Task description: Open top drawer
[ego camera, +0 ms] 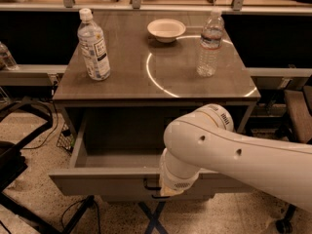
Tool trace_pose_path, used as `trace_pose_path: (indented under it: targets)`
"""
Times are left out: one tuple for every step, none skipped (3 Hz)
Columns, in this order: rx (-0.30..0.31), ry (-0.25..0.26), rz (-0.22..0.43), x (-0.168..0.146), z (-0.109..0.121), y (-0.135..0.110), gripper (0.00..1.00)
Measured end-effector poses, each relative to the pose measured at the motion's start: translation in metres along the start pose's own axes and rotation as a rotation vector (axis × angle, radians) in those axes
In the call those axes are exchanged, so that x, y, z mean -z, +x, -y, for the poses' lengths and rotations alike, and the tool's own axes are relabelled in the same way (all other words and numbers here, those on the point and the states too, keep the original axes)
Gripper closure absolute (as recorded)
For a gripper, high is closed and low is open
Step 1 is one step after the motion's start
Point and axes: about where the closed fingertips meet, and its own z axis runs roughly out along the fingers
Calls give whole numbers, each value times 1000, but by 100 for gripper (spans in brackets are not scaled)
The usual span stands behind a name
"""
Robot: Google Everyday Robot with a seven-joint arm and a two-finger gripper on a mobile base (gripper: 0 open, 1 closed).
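The top drawer (102,181) of the grey cabinet stands pulled far out, showing its deep plain grey interior (117,155). Part of its dark loop handle (150,186) shows on the front panel. My white arm (229,155) reaches in from the right and bends down over the drawer's front. My gripper (168,191) is at the handle, mostly hidden under the arm's wrist.
On the cabinet top (161,77) stand a labelled water bottle (93,45) at left, a clear bottle (210,44) at right and a white bowl (166,29) at the back. Black stand legs and cables (29,145) lie on the floor at left. A dark tape X lies on the floor below the drawer.
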Motion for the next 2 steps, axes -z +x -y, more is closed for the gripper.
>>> trace_pose_path:
  targets:
    - [16,53,16,72,1,7,100]
    - [39,101,34,140,7,15,100]
